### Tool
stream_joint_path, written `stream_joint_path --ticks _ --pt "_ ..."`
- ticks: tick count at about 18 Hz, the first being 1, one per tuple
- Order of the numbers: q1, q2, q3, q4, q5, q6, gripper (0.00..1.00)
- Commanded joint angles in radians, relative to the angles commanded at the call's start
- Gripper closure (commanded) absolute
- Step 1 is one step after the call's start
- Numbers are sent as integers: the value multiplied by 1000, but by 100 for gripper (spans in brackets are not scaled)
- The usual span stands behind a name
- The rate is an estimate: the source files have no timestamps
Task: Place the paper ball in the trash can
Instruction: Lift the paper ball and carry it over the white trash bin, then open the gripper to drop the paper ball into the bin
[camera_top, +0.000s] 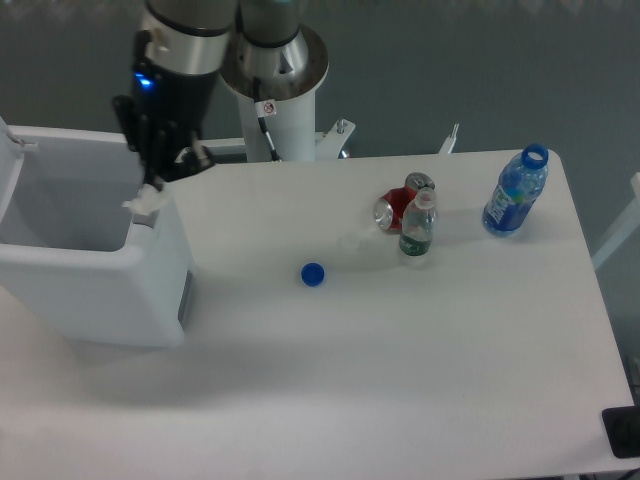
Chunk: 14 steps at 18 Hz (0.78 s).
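One gripper (148, 195) hangs at the right rim of the trash can (60, 290), its fingers pinched on the paper ball (141, 205), a small white crumpled lump held high over the grey tab so it can drop inside. Well apart on the tabletop (400, 380) lies a blue bottle cap (313, 274).

Blue cap (313, 274), bottles, red can (396, 209)
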Motion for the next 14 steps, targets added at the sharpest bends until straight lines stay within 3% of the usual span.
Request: stream_joint_path --ticks 3,4,6,8,10,14 --pt "-32 -6 -11 2 0 3 89" --pt "-37 -9 -12 0 0 6 80" --pt "-40 -12 -20 2 -5 9 52" --pt "-49 -12 -23 2 -9 6 35" --pt "-49 -11 -25 2 -9 8 0" --pt "-49 -2 -25 2 -9 6 0"
